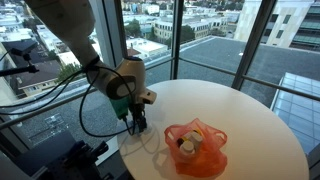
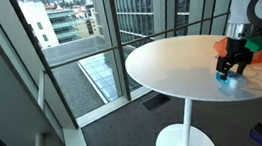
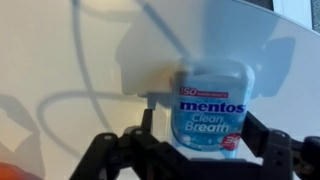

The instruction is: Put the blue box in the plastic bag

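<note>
The blue box (image 3: 210, 95) is a light blue Mentos Clean Breath container lying on its side on the white round table (image 1: 250, 110). In the wrist view my gripper (image 3: 200, 140) straddles it, one black finger on each side, with a small gap showing on the left side. In both exterior views the gripper (image 1: 135, 122) (image 2: 230, 71) is down at the table near its edge, and the box shows as a blue glint (image 2: 229, 80) between the fingers. The plastic bag (image 1: 196, 148) is orange, lies open on the table beside the gripper, and holds something pale. It also shows in an exterior view (image 2: 261, 55).
The table stands next to floor-to-ceiling windows (image 2: 78, 49). Black cables (image 1: 90, 105) hang from the arm beside the table edge. The table's rim (image 2: 158, 85) is close to the gripper.
</note>
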Controlling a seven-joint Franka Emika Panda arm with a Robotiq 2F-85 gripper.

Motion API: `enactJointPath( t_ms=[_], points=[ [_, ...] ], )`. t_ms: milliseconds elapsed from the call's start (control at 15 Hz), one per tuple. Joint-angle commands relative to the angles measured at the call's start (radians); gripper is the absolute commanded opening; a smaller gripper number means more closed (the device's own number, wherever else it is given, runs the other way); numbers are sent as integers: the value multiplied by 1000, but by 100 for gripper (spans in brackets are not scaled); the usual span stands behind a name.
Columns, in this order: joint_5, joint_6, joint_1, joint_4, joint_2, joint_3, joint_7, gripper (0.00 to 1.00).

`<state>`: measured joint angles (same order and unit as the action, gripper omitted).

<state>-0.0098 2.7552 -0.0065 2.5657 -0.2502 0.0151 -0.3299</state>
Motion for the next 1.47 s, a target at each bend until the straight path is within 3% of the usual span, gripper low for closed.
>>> enactJointPath(
  t_ms=[0,133,200,800,1400],
  points=[
    [7,0,27,-26,-20,29,3,56],
    [12,-5,30,-27,-10,35,6,41],
    [19,-8,27,-26,2,34,13,39],
    [37,-48,-20,-27,188,77,27,39],
    [23,-195,-115,-213,234,133,19,39]
  ],
)
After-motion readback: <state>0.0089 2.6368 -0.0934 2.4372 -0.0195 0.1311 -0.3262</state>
